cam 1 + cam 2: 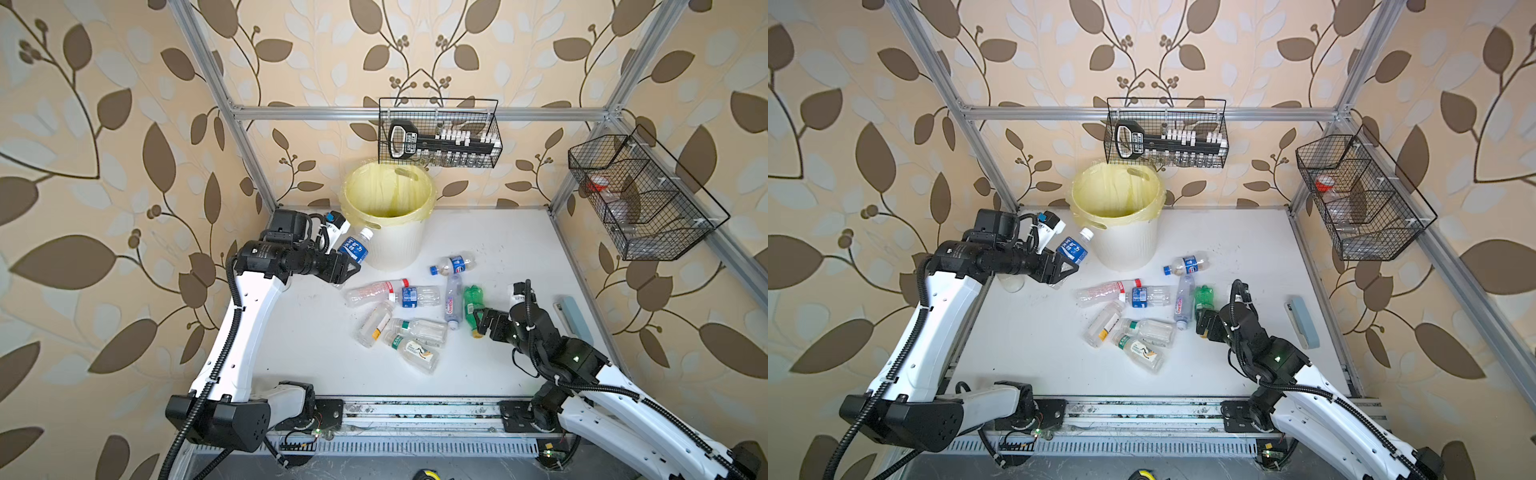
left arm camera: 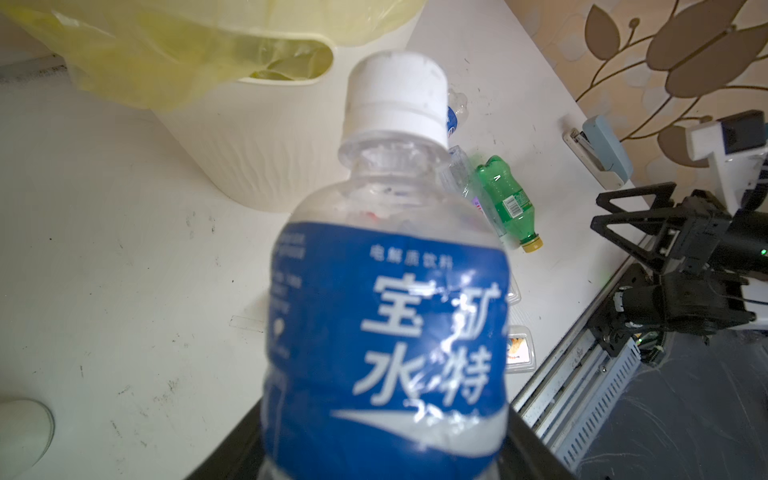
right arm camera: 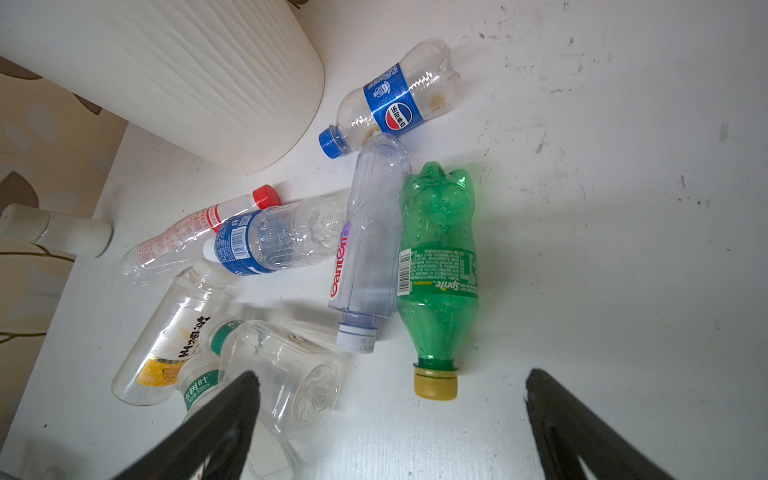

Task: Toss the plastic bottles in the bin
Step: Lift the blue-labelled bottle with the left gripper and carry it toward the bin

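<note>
In a top view my left gripper [image 1: 348,262] is pinching the blue-label bottle [image 1: 360,243] right beside the bin [image 1: 395,253], tilted, with the cap aimed up at the rim. On the left wrist cam the bottle [image 2: 386,311] runs lengthwise away from the lens, cap toward the bin [image 2: 249,137]. On the right wrist cam the right gripper [image 3: 392,376] is spread wide over the green bottle [image 3: 436,249], which lies flat on the table [image 3: 602,208] with its yellow cap toward the jaws.

We locate the bin [image 1: 392,249] at the worktop's [image 1: 316,345] rear edge, the bottles [image 1: 415,296] before it mid-worktop, the stapler [image 1: 575,316] near the right edge.
</note>
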